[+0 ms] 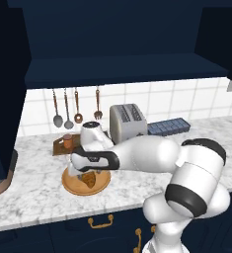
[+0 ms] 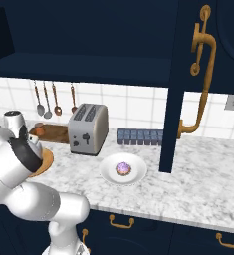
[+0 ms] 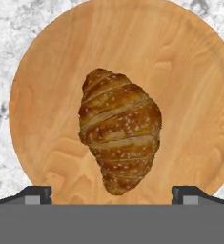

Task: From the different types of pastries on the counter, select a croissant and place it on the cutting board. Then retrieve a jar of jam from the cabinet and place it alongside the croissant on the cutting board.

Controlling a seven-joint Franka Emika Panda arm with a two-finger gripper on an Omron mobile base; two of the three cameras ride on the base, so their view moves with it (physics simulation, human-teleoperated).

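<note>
Croissant [image 3: 119,129] lies near the centre of the round wooden plate [image 3: 189,62], gripper [image 3: 111,194] poised directly above it, jaws spread wide.
Risk: fingertips straddle its slanted body; closing off-axis could roll it or pinch only flaky crust.

Looked over everything here and honestly there's no readable text anywhere, no labels, brand names, numbers or signs. The toaster [image 2: 88,129] has plain metal sides with dark knobs, no logo I can make out. The orange mug [image 1: 67,141] on the cutting board [image 1: 61,146] is too small to tell if it carries a label. The cabinet [image 2: 198,79] door is bare navy with a brass handle. The croissant [image 3: 119,127] and its round wooden plate [image 3: 189,86] show only pastry ridges and wood grain.
</note>
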